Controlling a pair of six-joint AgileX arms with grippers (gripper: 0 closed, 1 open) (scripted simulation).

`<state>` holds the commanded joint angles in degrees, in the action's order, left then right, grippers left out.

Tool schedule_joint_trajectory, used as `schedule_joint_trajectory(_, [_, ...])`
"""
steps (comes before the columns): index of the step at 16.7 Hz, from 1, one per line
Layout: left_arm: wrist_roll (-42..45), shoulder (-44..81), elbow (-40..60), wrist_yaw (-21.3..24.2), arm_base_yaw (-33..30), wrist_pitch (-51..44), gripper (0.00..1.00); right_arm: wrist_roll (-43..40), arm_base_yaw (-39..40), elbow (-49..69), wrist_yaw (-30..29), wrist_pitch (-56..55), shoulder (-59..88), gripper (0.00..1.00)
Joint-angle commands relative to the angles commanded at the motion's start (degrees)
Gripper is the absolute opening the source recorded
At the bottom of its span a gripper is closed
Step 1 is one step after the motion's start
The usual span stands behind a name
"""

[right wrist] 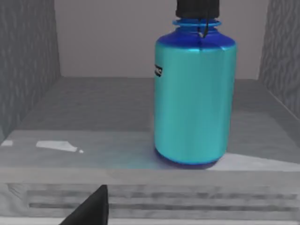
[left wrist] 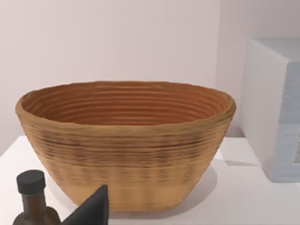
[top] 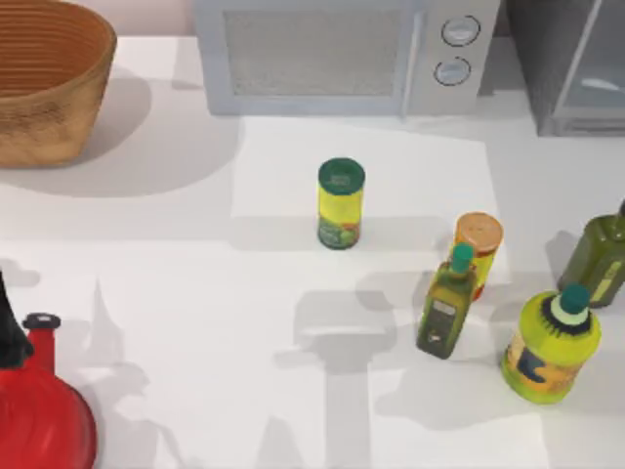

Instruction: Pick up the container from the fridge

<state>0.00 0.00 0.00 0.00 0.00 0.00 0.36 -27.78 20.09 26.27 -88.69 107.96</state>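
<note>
The container [right wrist: 194, 103], a teal bottle with blue shoulders and a black cap, stands upright on the fridge's grey floor [right wrist: 108, 108], close to the front edge. The right wrist view looks straight into the fridge, and a dark tip of my right gripper [right wrist: 91, 208] shows low in front of the shelf edge, short of the container and not touching it. In the top view the fridge [top: 547, 59] is the grey box at the back right corner, with its glass pane [top: 598, 68] showing. A dark tip of my left gripper [left wrist: 91, 208] faces the woven basket [left wrist: 126, 140].
The microwave [top: 342, 54] stands at the back centre and the basket [top: 44, 78] at the back left. A yellow can [top: 340, 203] stands near the middle, and an orange-lidded can [top: 479, 242], an olive bottle [top: 447, 308], a yellow-green bottle [top: 552, 342] and a dark green bottle [top: 601, 254] crowd the right. A red kettle [top: 39, 410] sits front left.
</note>
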Motion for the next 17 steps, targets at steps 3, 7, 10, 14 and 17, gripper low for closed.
schedule_joint_trajectory(3, [0.0,0.0,0.0,0.0,0.0,0.0,1.00,-0.2,2.9,12.0,-3.2,5.3,6.4,1.00])
schedule_joint_trajectory(7, [0.0,0.0,0.0,0.0,0.0,0.0,1.00,-0.2,6.9,25.8,-7.3,12.4,13.2,1.00])
schedule_joint_trajectory(10, [0.0,0.0,0.0,0.0,0.0,0.0,1.00,-0.2,8.6,30.2,-9.1,15.2,15.4,1.00])
schedule_joint_trajectory(14, [0.0,0.0,0.0,0.0,0.0,0.0,1.00,-0.2,8.4,30.3,-9.1,15.2,15.2,1.00])
schedule_joint_trajectory(17, [0.0,0.0,0.0,0.0,0.0,0.0,1.00,-0.2,8.9,32.6,-9.4,16.6,16.8,1.00])
